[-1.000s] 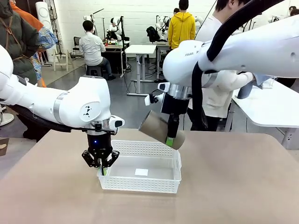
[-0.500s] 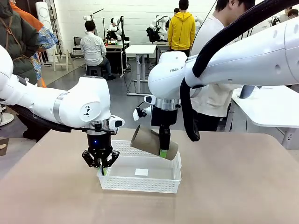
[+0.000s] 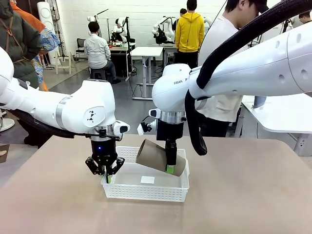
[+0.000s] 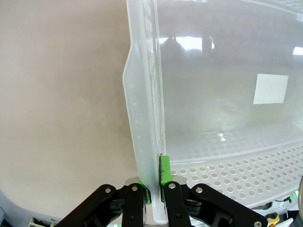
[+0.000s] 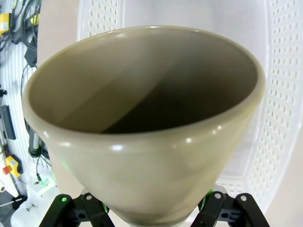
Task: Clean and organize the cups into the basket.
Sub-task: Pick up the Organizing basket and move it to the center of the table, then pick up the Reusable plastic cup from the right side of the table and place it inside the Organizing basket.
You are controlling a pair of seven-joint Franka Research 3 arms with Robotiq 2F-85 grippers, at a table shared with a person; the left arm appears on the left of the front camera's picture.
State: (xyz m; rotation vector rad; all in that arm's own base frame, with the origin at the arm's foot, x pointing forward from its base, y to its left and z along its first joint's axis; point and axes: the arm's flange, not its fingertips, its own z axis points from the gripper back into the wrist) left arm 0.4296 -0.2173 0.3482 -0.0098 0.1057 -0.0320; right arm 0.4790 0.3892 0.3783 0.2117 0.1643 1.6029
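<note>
One tan-brown cup (image 3: 157, 156) is present, gripped by the right gripper (image 3: 170, 168). Its fingers stand partly apart, clamped across the cup's body. A green pad shows on the near side of the cup in the front view. The cup is tilted well off upright, close to lying on its side. Its wider open end points toward the robot's left and sits higher than the narrower end. In the right wrist view the cup's rim and dark interior (image 5: 142, 104) face the camera. No contents are visible inside.

The cup hangs over the far right part of the basket (image 3: 146, 193). Its lower end is near the middle of the right side of the rim. Whether it touches the basket cannot be told.

The basket is a shallow white rectangular one with perforated sides. It rests on the tan tabletop (image 3: 243, 195), near the middle. A small white label (image 3: 147, 180) lies flat on its base.

The left gripper (image 3: 106, 172) points straight down at the basket's left end, toward the near corner. Its jaws are closed narrowly on the rim of that wall. The left wrist view confirms this, with the wall (image 4: 142, 118) pinched between the two green pads (image 4: 164, 169).

A person in a white top (image 3: 219, 39) stands at the far side of the tabletop, largely hidden by the right arm.
</note>
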